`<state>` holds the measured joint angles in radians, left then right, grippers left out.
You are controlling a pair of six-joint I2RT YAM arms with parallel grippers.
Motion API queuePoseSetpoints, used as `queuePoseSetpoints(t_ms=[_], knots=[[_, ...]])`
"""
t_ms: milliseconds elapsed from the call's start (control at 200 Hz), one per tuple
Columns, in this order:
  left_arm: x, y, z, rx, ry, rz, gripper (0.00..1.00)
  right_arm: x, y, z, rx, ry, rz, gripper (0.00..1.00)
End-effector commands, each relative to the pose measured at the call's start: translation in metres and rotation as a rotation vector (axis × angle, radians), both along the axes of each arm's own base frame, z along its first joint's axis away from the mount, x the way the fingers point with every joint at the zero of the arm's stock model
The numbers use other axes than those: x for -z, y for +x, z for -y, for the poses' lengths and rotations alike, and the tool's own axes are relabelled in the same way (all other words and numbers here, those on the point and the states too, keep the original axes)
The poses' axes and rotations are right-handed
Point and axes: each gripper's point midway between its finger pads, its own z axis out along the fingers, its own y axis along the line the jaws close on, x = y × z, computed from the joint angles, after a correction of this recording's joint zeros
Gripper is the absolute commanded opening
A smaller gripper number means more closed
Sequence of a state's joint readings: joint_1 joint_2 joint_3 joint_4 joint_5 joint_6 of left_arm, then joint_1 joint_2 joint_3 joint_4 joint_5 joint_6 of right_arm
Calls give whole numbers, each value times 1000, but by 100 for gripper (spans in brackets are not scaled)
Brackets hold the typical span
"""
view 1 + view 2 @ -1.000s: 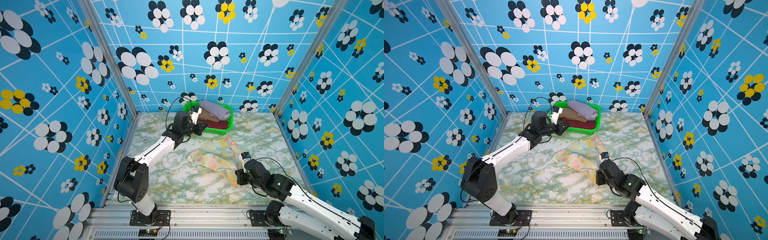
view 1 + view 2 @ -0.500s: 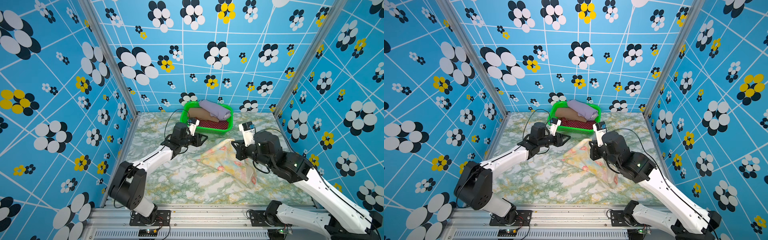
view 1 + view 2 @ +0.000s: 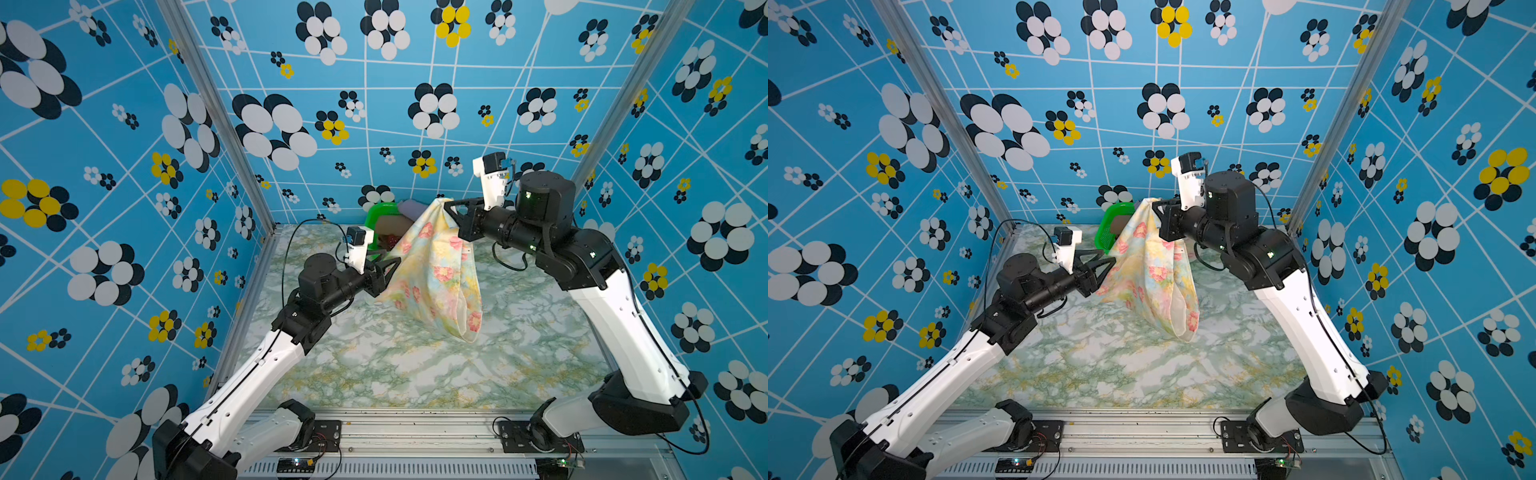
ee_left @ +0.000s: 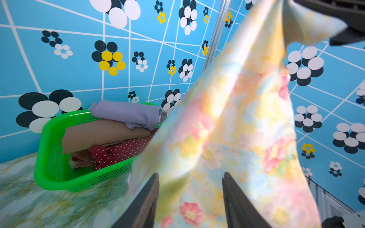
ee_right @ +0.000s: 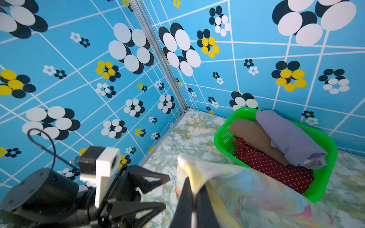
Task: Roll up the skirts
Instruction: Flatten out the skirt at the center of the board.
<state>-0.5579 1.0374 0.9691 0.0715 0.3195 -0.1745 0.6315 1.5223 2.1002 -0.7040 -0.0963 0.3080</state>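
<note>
My right end effector [image 3: 449, 210] is pinched shut on a top corner of the skirt [image 3: 436, 270]. It holds that corner high at the far middle of the scene, so the cloth hangs free, with its lower end near the marbled surface [image 3: 415, 365], in front of the green basket [image 3: 374, 212]. My left end effector [image 3: 387, 275] is parted at the skirt's left edge, clamping nothing. I judge it is placed to take a second corner and spread the cloth for rolling.
</note>
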Motion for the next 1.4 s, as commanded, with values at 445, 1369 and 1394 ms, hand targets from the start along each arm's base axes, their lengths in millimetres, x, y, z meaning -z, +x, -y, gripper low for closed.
queuePoseSetpoints(t_ms=[445,1369,1394], knots=[[136,-112,153,81,565,776,83,-17,32,27,116,163,-100,0],[102,-73,187,-396,628,905,100,-9,24,84,250,136,-113,0],[92,-74,182,-411,616,904,100,-7,26,86,255,134,-117,0]])
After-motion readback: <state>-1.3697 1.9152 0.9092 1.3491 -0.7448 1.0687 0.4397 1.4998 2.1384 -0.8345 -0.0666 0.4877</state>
